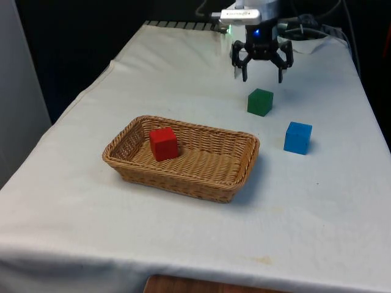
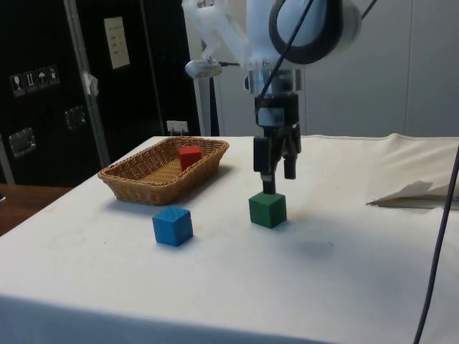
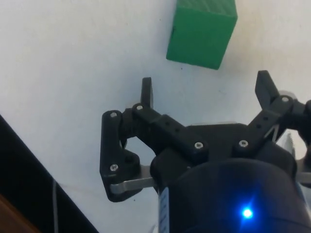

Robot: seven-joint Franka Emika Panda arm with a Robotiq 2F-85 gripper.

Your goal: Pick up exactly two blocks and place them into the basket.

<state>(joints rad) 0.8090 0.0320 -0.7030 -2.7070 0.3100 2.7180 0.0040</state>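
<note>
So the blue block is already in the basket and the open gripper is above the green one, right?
Not quite: the block in the basket is the red block, as the front view shows. The blue block sits on the cloth. The gripper is open above the green block.

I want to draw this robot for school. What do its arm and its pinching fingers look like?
The arm is white and rounded, with a black ring around one joint and thin black cables running alongside. Its gripper is black, with two thin fingers built from jointed bars held by small silver screws.
</note>
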